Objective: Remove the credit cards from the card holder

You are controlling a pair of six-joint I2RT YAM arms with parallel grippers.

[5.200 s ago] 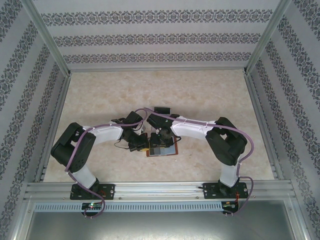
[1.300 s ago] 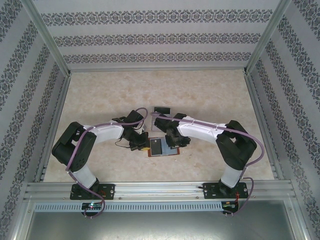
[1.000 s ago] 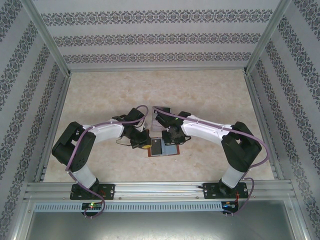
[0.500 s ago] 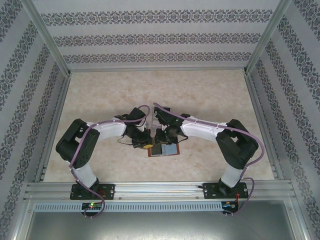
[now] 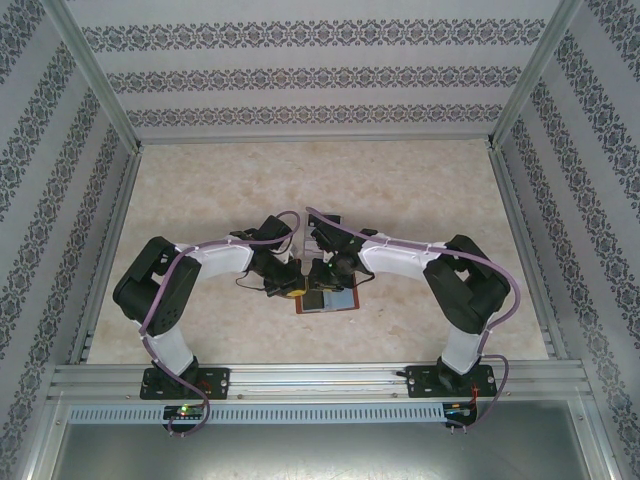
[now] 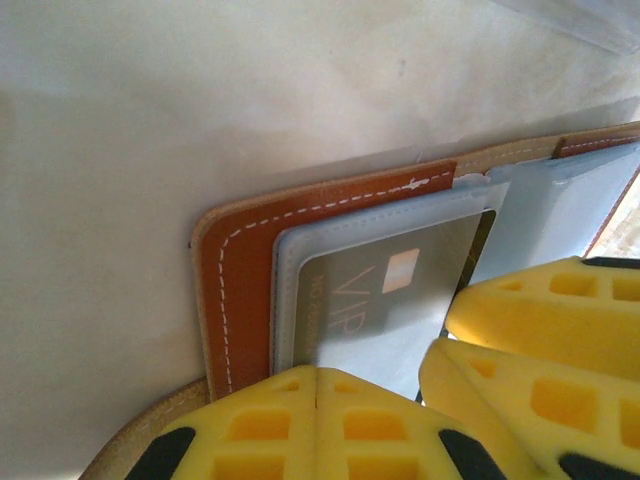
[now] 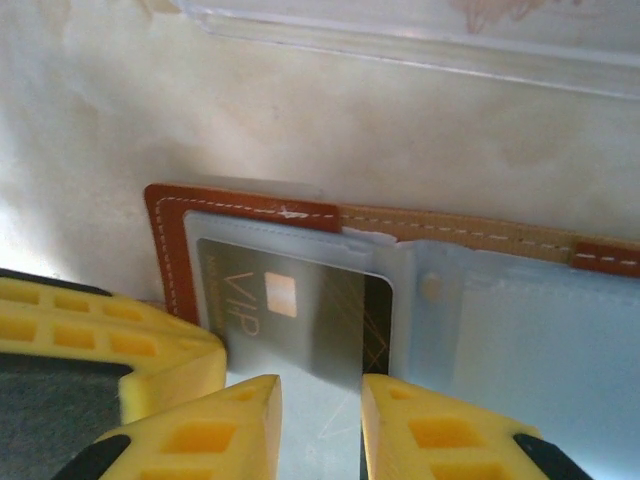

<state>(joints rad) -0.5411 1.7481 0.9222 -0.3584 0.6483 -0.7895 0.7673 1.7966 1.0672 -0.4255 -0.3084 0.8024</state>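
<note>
The reddish-brown card holder (image 5: 340, 303) lies open on the table between the two arms. A dark credit card marked VIP (image 7: 285, 300) (image 6: 385, 295) sits inside its frosted left pocket. My left gripper (image 6: 318, 375) (image 5: 288, 287) is shut, its yellow fingertips pressed on the near edge of that pocket. My right gripper (image 7: 320, 405) (image 5: 318, 277) hovers over the same pocket, jaws a little apart with nothing between them. Its right finger (image 7: 430, 425) stands by the card's dark corner. In the right wrist view the left gripper's fingers (image 7: 100, 340) lie just to the left.
A clear plastic tray (image 7: 400, 40) (image 5: 326, 221) stands just beyond the card holder. Marble-patterned tabletop (image 5: 420, 190) spreads all round, closed in by patterned walls and an aluminium frame.
The right gripper has shifted slightly over the card holder, and its jaws have closed a little. The left gripper stays shut on the holder.
</note>
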